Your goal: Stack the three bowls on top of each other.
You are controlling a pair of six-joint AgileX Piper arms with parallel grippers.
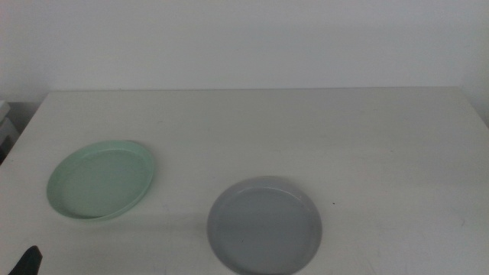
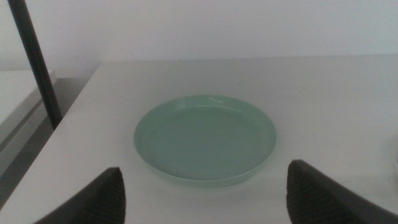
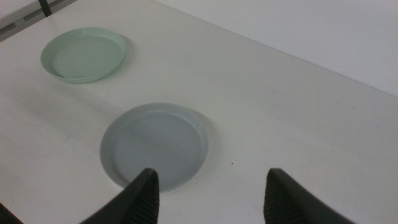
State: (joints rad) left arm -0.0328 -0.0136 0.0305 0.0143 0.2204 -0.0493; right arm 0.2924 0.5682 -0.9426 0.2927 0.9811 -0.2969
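Opening step: nothing stacked yet. Mint green bowl [image 1: 102, 180] near the table's [image 1: 306, 130] left edge; grey-blue bowl [image 1: 264, 225] well apart, at the front edge near centre. No cream-white bowl in any view. Left gripper [image 2: 205, 193] open, jaws spread before the green bowl; right gripper [image 3: 211, 196] closing, well above the grey bowl's near rim. Next, likely: close on one rim, lift level, centre over the other bowl. Only the right wrist view takes in both bowls plus jaws; the middle view shows just a dark gripper tip at the front-left corner

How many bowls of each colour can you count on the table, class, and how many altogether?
Mint green shallow round bowl: 1
Grey-blue shallow round bowl: 1
Cream-white bowl: 0 in view
Total: 2 bowls
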